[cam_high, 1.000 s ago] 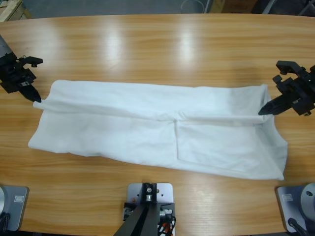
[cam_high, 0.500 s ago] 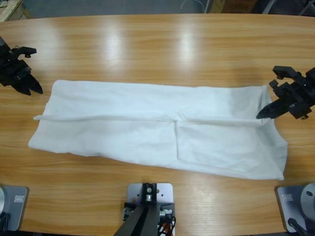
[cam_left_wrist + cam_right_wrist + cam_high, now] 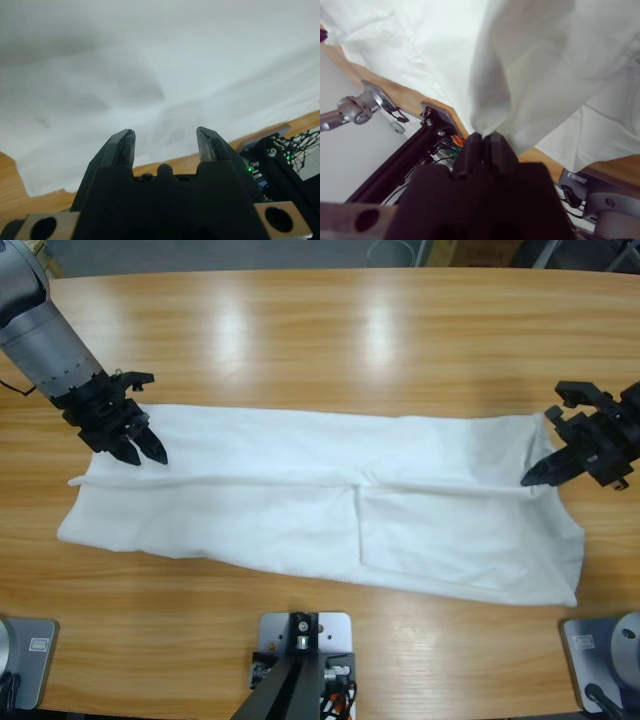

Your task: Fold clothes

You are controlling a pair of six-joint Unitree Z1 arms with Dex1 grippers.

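The clothes are one white T-shirt [image 3: 300,500], lying flat as a long band across the table, with a fold line along its middle. My left gripper [image 3: 148,456] hovers over the shirt's left end, jaws open and nothing between them. In the left wrist view that gripper [image 3: 165,142] looks onto wrinkled white fabric [image 3: 150,65]. My right gripper [image 3: 527,479] is at the shirt's right end, shut on the folded edge. The right wrist view shows a pinch of cloth [image 3: 490,100] rising from the closed right gripper [image 3: 482,137].
The wooden table [image 3: 320,340] shows bare wood behind the shirt, and a narrower strip of it along the near edge. The left arm's silver forearm [image 3: 40,330] slants in from the upper left corner.
The left gripper let go of the shirt's left end, drew back, then moved right over the shirt's left part. The right gripper has barely moved and still holds the edge.
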